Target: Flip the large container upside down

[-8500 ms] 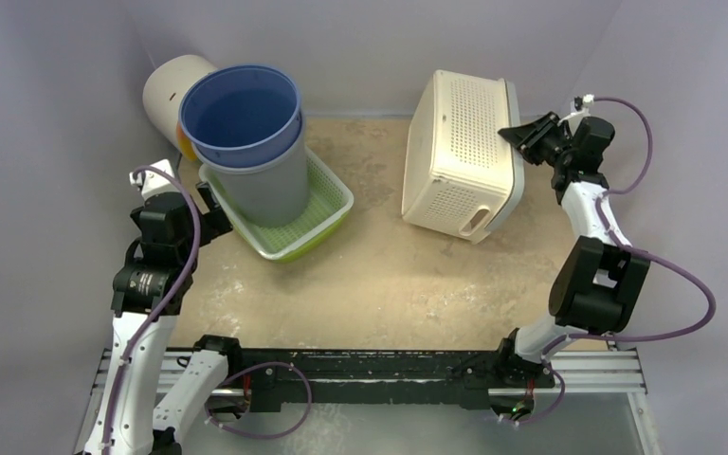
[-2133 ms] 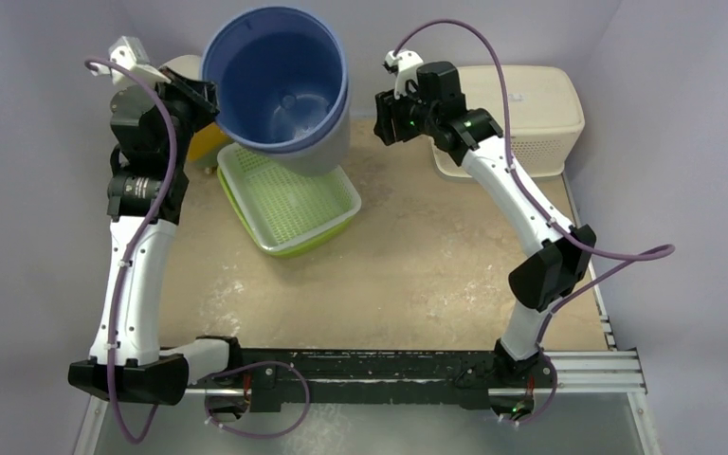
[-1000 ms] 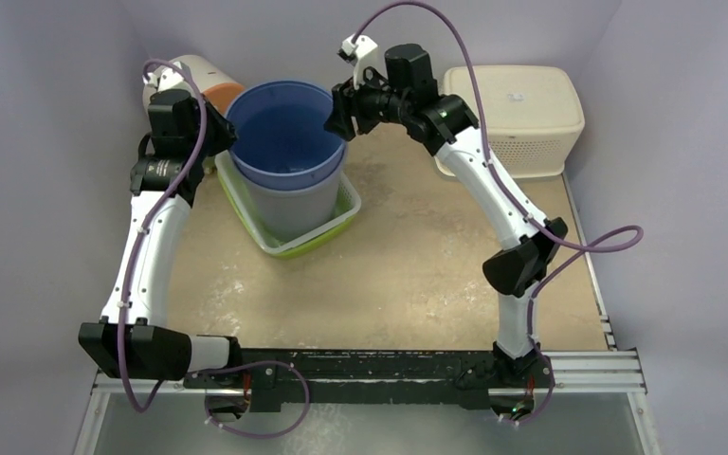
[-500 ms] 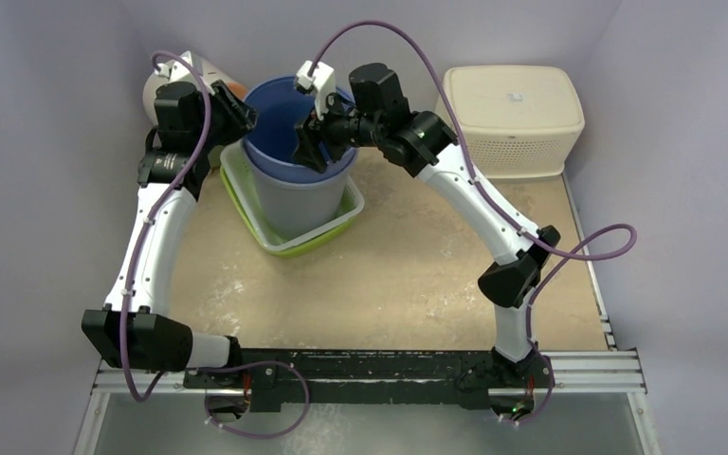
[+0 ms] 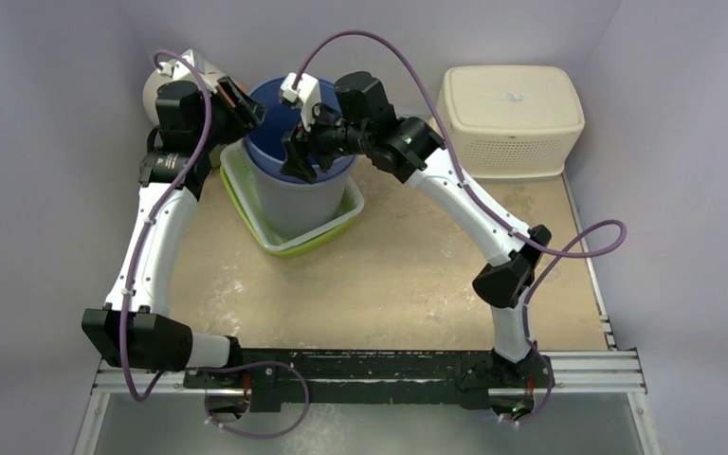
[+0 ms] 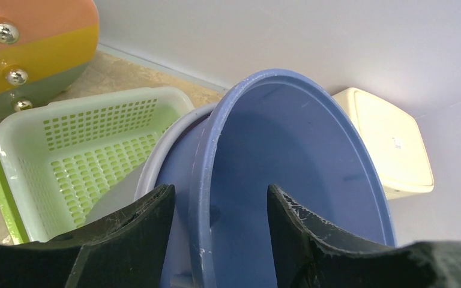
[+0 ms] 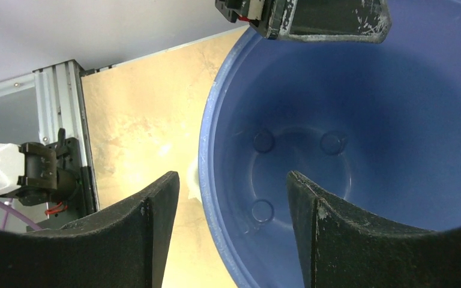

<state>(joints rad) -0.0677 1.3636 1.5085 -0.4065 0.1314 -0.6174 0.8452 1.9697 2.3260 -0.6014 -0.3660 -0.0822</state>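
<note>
Left gripper [image 6: 216, 240] first: it's spread open, one finger outside and one inside the rim of the large round blue plastic bucket [image 6: 288, 168], at the bucket's 10 o'clock. There's a gap on either side, so nothing is clamped. Right gripper [image 7: 231, 234], same story near the bucket's 6 o'clock: spread wide, straddling the rim, not pinching.

The bucket stands mouth up, nested in a grey plastic tub [image 5: 294, 204]. Both stand in the pale green perforated basket [image 6: 84, 101] at the 11 o'clock of the table [image 5: 389, 275]. A cream perforated box [image 5: 512, 104] sits well apart at 1 o'clock.

My read: the bucket is thin-walled, light, slightly flexible and slick. The thickened rim is the place to bite, with two holds well apart around it. One risk: the grey tub may ride up with the bucket, or the basket may drag along.
</note>
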